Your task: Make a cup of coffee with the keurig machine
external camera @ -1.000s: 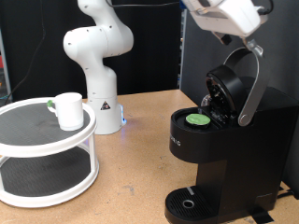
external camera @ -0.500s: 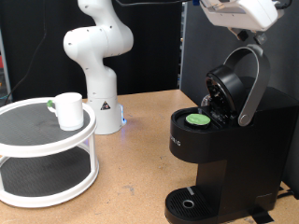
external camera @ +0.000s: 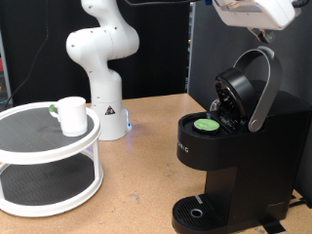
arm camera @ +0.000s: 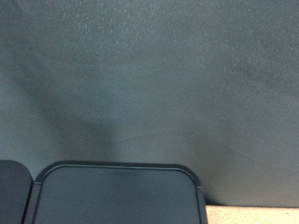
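The keurig machine [external camera: 234, 156] stands at the exterior view's right with its lid raised and the silver-grey handle [external camera: 265, 88] tilted up. A green-topped pod [external camera: 206, 124] sits in the open pod holder. The white cup [external camera: 71, 115] stands on the top tier of a round white stand [external camera: 49, 156] at the exterior view's left. My gripper's white hand [external camera: 255, 12] is at the exterior view's top right, just above the lid handle; its fingers show below it. The wrist view shows only a grey wall, a dark rounded panel [arm camera: 117, 194] and a bit of the brown table.
The white robot base [external camera: 102, 68] stands behind the stand on a brown table [external camera: 136, 185]. A dark panel rises behind the machine. The machine's round drip base [external camera: 200, 213] is at the exterior view's bottom.
The hand has risen and shifted towards the exterior view's right, away from the lid handle. The lid stays open, and the pod and cup have not moved.
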Robot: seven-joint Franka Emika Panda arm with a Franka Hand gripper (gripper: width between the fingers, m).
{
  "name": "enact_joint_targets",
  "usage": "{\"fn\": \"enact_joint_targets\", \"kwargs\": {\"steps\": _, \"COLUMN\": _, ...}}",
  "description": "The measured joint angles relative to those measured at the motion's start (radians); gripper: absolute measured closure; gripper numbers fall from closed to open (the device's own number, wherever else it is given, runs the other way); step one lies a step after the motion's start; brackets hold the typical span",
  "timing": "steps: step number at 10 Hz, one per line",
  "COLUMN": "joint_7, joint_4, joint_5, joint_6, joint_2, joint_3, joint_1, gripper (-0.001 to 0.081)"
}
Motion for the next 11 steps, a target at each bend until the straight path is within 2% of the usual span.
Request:
{"fn": "enact_joint_targets", "kwargs": {"steps": 1, "joint_7": 0.001, "joint_4": 0.0, "joint_5": 0.0, "joint_6": 0.001, "joint_2": 0.002, "joint_3": 0.002, "joint_1": 0.0, "gripper": 0.0724}}
{"fn": "enact_joint_targets", "kwargs": {"steps": 2, "joint_7": 0.004, "joint_4": -0.001, "joint_5": 0.0, "joint_6": 0.006, "joint_2": 0.005, "joint_3": 0.004, "joint_1": 0.0, "gripper": 0.0789}}
{"fn": "enact_joint_targets", "kwargs": {"steps": 3, "joint_7": 0.005, "joint_4": -0.001, "joint_5": 0.0, "joint_6": 0.019, "joint_2": 0.012, "joint_3": 0.007, "joint_1": 0.0, "gripper": 0.08}}
{"fn": "enact_joint_targets", "kwargs": {"steps": 8, "joint_7": 0.006, "joint_4": 0.001, "joint_5": 0.0, "joint_6": 0.042, "joint_2": 0.029, "joint_3": 0.014, "joint_1": 0.0, "gripper": 0.0805}}
{"fn": "enact_joint_targets", "kwargs": {"steps": 11, "joint_7": 0.003, "joint_4": 0.009, "joint_5": -0.017, "joint_6": -0.016, "joint_2": 0.02, "joint_3": -0.001, "joint_1": -0.01, "gripper": 0.0805}}
